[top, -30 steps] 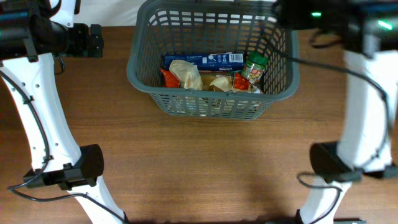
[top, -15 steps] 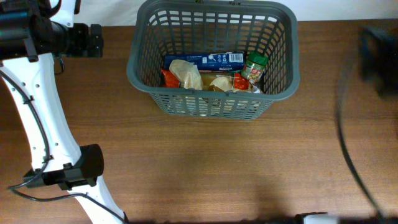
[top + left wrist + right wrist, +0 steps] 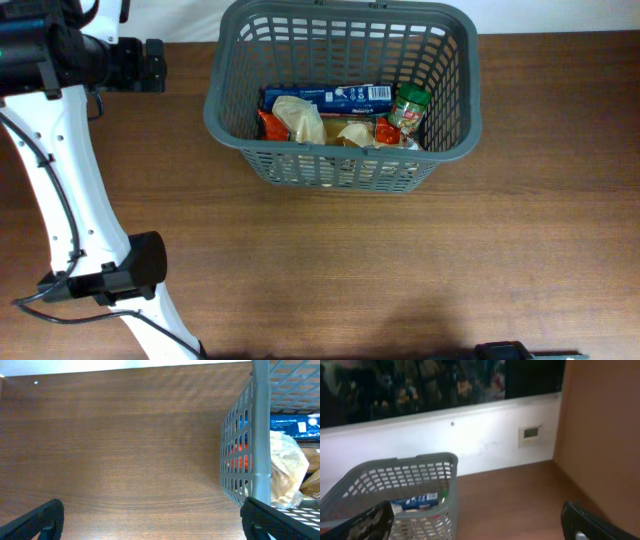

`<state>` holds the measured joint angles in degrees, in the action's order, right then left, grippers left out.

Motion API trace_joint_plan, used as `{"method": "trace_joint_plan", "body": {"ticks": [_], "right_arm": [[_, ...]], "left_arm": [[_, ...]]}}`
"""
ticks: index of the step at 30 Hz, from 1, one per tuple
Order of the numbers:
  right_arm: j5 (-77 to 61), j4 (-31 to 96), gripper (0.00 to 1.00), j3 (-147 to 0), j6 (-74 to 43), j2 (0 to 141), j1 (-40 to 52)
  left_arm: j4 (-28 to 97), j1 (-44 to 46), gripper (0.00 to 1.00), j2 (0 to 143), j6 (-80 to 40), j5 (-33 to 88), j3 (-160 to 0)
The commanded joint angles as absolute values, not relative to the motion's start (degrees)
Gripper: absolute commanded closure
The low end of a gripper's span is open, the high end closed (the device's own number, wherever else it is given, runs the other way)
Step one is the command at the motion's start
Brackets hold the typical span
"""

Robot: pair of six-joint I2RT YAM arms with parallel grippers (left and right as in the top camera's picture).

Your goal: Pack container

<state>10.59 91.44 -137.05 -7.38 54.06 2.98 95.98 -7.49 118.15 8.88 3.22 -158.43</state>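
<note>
Obs: container (image 3: 340, 172) stands upright at the far centre of the table (image 3: 330, 270), long axis left–right in the overhead view. It is loaded: blue box (image 3: 325, 97) along the back, green-lidded jar (image 3: 411, 106) at the right end, pale crinkled bag (image 3: 299, 118) and red packets (image 3: 270, 126) in front (count not readable through the lattice). The left gripper (image 3: 157, 522) hangs off the container's left short wall, near but apart, with jaws spread wide and nothing between them. The right gripper (image 3: 475, 527) is likewise wide open and empty; its view is blurred, and the container shows low and left there, probably well apart. The left arm is nearer. Judgement: any next reach goes rightward from the left gripper, over the short-end rim.
</note>
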Motion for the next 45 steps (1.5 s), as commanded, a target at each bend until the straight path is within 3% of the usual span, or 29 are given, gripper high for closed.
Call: {"method": "trace_joint_plan", "body": {"ticks": [1, 4, 15, 18, 24, 31, 38, 45], "right_arm": [[3.7, 91.1, 0.01, -136.7, -8.0, 54.1, 2.6], [-2.0, 91.5, 0.01, -136.7, -8.2, 54.1, 2.6], [3.7, 95.9, 0.01, -131.2, -8.2, 53.5, 2.4], [2.7, 88.2, 0.01, -120.2, -8.5, 48.2, -0.2], [-2.8, 57.1, 0.01, -76.7, -8.5, 24.0, -5.0], [-12.0, 41.2, 0.01, -36.1, -8.5, 5.1, -10.2], [-11.8, 30.2, 0.01, -17.6, -8.5, 2.7, -10.0], [-5.3, 27.6, 0.01, -10.2, -8.4, 0.2, -4.4]], "left_arm": [[95.9, -7.7, 0.01, 118.1, 8.2, 4.1, -158.3], [95.9, -7.7, 0.01, 118.1, 8.2, 4.1, -158.3], [95.9, -7.7, 0.01, 118.1, 8.2, 4.1, -158.3], [95.9, -7.7, 0.01, 118.1, 8.2, 4.1, -158.3], [95.9, -7.7, 0.01, 118.1, 8.2, 4.1, -158.3], [95.9, -7.7, 0.01, 118.1, 8.2, 4.1, -158.3], [95.9, -7.7, 0.01, 118.1, 8.2, 4.1, -158.3], [95.9, -7.7, 0.01, 118.1, 8.2, 4.1, -158.3]]}}
